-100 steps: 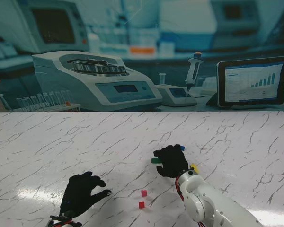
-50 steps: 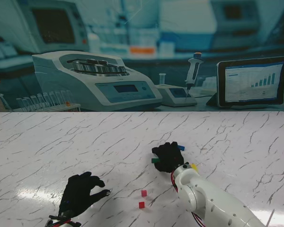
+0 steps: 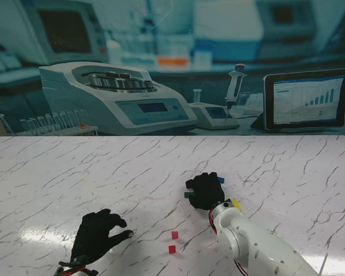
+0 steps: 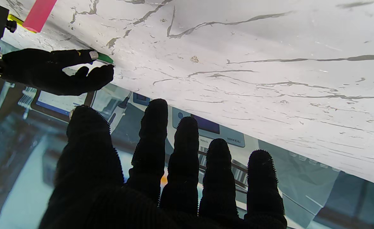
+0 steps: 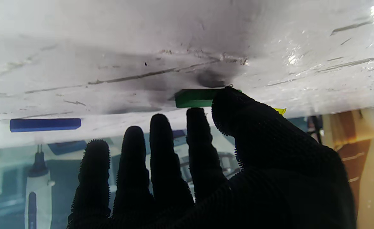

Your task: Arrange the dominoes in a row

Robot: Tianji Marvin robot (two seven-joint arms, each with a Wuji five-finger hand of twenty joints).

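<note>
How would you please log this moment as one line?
right hand: fingers touching green domino, grip unclear | left hand: open, idle | blue domino, yellow domino, two red dominoes: loose, no row yet

Right robot hand partly hides green domino.

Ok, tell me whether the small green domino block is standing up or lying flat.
Lying flat: the small green domino block rests long side down on the marble table, with the right robot hand thumb touching it.

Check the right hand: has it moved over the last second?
Yes. The right hand has shifted slightly left and farther from me, judged against the two red dominoes.
</note>
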